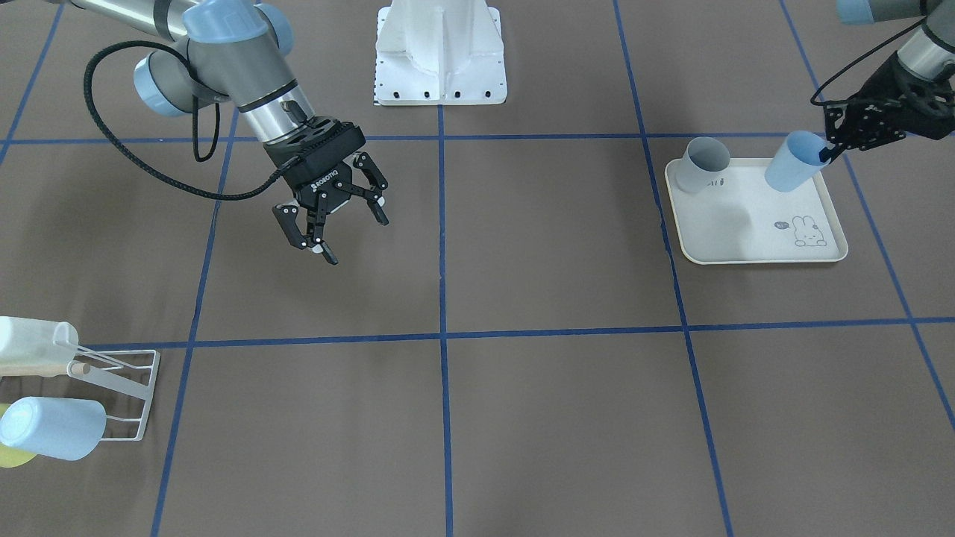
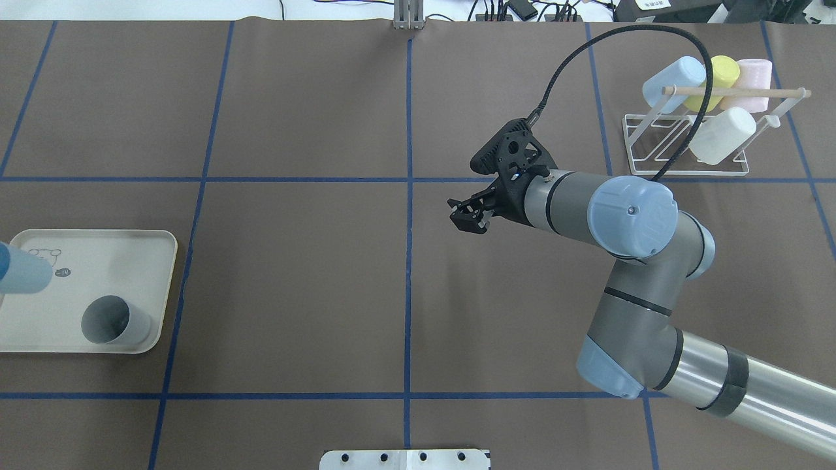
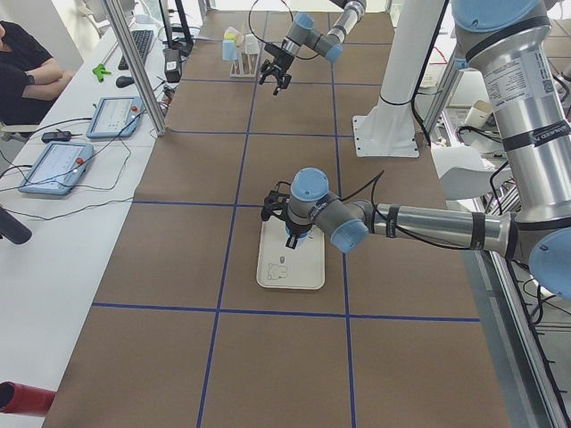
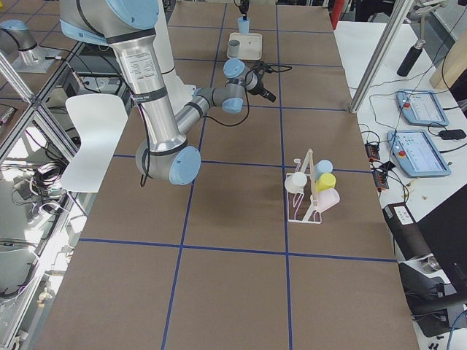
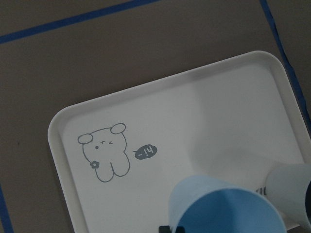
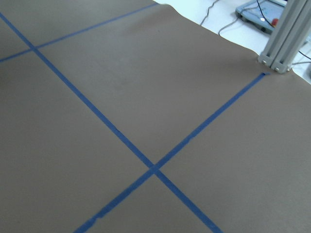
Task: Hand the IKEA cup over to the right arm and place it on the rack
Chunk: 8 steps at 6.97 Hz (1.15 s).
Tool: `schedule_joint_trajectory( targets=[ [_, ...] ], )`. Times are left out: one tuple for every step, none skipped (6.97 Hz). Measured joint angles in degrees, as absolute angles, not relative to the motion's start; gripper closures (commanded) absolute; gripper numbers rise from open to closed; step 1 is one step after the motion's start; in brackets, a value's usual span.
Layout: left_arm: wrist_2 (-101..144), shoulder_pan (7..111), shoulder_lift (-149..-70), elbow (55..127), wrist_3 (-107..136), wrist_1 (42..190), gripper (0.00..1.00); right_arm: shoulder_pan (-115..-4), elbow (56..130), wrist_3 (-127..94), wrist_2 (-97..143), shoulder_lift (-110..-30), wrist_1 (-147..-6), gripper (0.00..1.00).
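The IKEA cup (image 1: 792, 171), light blue, hangs tilted over the far corner of the cream rabbit-printed tray (image 1: 753, 235). My left gripper (image 1: 827, 154) is shut on its rim. The left wrist view looks into the cup's mouth (image 5: 226, 206) from close above the tray (image 5: 160, 121). Over the table's middle my right gripper (image 1: 332, 224) hovers open with nothing between its fingers; the overhead view shows it (image 2: 469, 219) too. The white wire rack (image 2: 686, 147) with its wooden dowel stands at the far right.
A grey cup (image 1: 705, 164) stands upright on the tray beside the held cup. The rack carries light blue (image 2: 673, 81), yellow (image 2: 718, 75), pink (image 2: 751, 78) and white (image 2: 722, 134) cups. The robot's white base (image 1: 440, 56) is at the near edge.
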State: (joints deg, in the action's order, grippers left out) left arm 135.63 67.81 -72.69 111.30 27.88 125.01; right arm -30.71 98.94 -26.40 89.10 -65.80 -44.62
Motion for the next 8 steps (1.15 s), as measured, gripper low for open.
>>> schedule_joint_trajectory(
  targets=[
    [140.54,71.99,-77.52,111.53,29.32,120.60,1.00,-29.97,95.75,-26.38,89.06,-65.09,-37.05,0.01],
    [143.66,73.83,-82.45,111.92,34.93,117.77,1.00,-29.40,93.12,-26.37,88.88,-64.69,-29.89,0.01],
    [145.10,74.28,-87.58,112.42,44.28,117.28,1.00,-28.86,91.37,-26.37,88.45,-64.44,-23.91,0.01],
    [145.62,73.03,-91.23,112.67,53.78,119.63,1.00,-28.02,90.61,-26.37,88.11,-63.99,-20.51,0.01],
    [145.72,70.02,-93.50,112.53,63.20,124.80,1.00,-27.17,90.32,-26.38,87.94,-63.09,-19.13,0.01],
    [145.59,66.52,-96.05,112.09,72.57,130.43,1.00,-26.47,90.06,-26.27,87.90,-62.44,-18.65,0.02],
    [145.13,62.98,-99.52,111.67,80.47,133.64,1.00,-25.83,89.68,-25.38,87.95,-62.33,-17.79,0.05],
    [143.98,59.06,-103.35,111.20,86.53,134.92,1.00,-24.95,89.18,-22.94,88.06,-62.38,-15.72,0.05]
  ],
)
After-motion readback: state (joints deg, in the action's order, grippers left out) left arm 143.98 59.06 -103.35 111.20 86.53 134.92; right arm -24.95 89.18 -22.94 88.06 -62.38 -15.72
